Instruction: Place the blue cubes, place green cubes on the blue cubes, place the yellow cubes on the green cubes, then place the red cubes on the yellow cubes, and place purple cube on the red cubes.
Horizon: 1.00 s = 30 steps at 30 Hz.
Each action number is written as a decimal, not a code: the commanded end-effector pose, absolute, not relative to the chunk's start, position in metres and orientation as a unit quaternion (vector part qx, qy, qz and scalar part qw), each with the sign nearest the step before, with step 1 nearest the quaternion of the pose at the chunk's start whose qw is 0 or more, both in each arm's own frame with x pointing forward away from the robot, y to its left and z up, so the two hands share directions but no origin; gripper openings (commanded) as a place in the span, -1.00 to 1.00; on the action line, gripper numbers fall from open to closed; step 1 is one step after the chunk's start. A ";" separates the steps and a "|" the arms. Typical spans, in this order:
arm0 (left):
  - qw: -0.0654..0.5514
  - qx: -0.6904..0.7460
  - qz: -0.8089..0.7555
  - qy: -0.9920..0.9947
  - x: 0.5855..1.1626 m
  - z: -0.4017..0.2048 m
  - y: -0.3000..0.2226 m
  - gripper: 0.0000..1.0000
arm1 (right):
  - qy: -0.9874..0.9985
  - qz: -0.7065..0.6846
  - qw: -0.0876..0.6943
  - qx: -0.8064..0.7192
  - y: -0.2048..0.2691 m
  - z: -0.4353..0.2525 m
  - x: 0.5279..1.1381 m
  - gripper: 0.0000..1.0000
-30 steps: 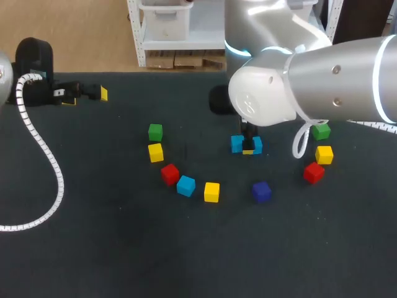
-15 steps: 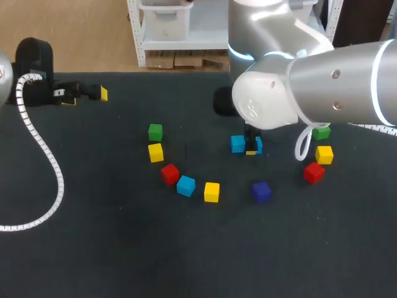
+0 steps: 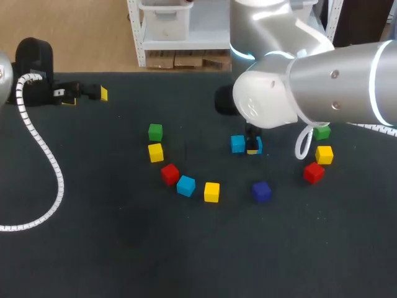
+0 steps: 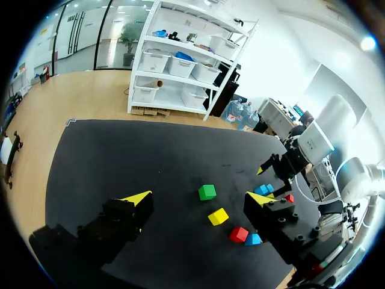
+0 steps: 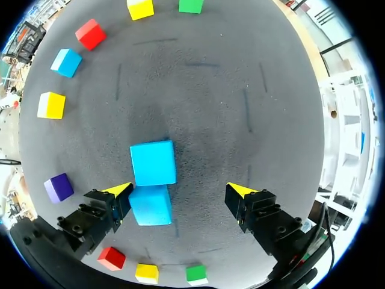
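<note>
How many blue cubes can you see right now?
3. One blue cube touches a second blue cube at the open right pincer. The third blue cube lies apart, between a red cube and a yellow cube. None seems hidden.

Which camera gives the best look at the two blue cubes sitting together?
The right wrist view: both blue cubes show whole and touching. The head view hides one partly behind the right arm; the left wrist view shows them tiny and far off.
</note>
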<state>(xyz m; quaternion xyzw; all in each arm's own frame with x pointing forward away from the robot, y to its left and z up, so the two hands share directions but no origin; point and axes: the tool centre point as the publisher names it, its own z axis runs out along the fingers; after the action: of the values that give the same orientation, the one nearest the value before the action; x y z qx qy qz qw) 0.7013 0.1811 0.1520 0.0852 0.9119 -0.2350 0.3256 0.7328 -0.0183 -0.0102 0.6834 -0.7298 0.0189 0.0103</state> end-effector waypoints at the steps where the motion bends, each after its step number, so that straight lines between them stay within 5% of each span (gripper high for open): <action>1: 0.329 0.087 -0.241 0.909 0.700 0.150 0.184 1.00 | -0.730 0.018 0.010 0.683 -0.017 -0.009 0.735 0.98; 30: 0.329 0.087 -0.241 0.909 0.700 0.150 0.184 1.00 | -0.741 -0.017 -0.042 0.670 -0.033 0.053 0.733 1.00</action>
<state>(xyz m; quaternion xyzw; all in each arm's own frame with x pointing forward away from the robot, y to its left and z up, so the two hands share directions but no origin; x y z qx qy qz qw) 0.7013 0.1811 0.1520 0.0852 0.9119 -0.2350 0.3256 0.7430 -0.0248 0.0431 0.6697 -0.7419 -0.0119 -0.0307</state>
